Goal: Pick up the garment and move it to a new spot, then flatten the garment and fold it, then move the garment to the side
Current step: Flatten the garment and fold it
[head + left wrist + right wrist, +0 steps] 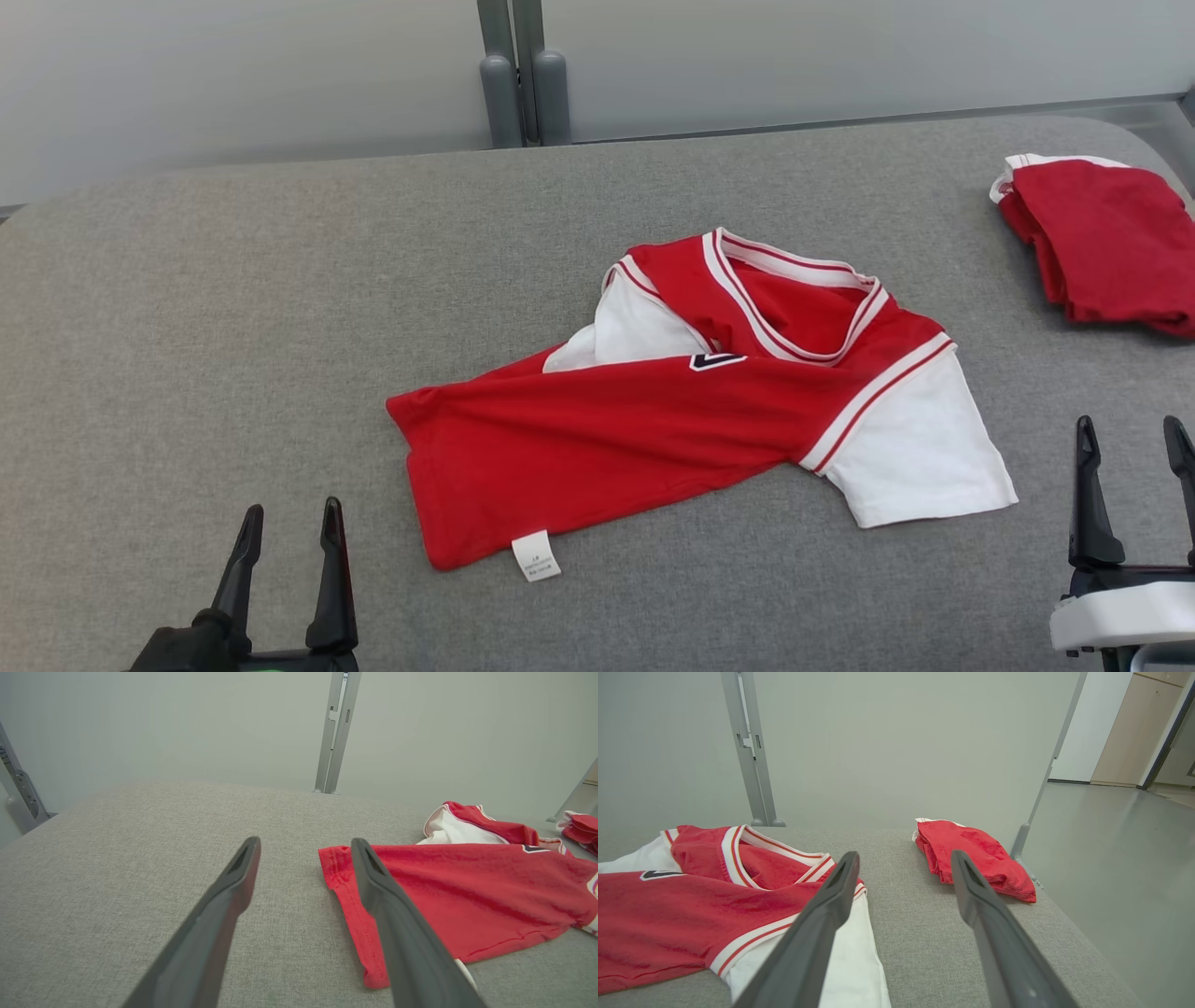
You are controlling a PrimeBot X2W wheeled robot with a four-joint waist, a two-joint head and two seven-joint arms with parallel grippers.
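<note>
Red-and-white jersey garment point(653, 439), crumpled, on grey woven table point(233, 327)

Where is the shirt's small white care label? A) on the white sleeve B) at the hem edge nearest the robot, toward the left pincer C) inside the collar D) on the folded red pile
B: the label pokes out below the red hem of the shirt, toward the left pincer.

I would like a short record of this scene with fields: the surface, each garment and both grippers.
surface: grey fabric-covered table
main garment: red short-sleeved shirt with white sleeves, crumpled, mid-table, not held
label: small white tag at the shirt's near hem
second garment: folded red cloth, far right corner
left gripper: open, empty, apart from the shirt
right gripper: open, empty, apart from the shirt
</note>
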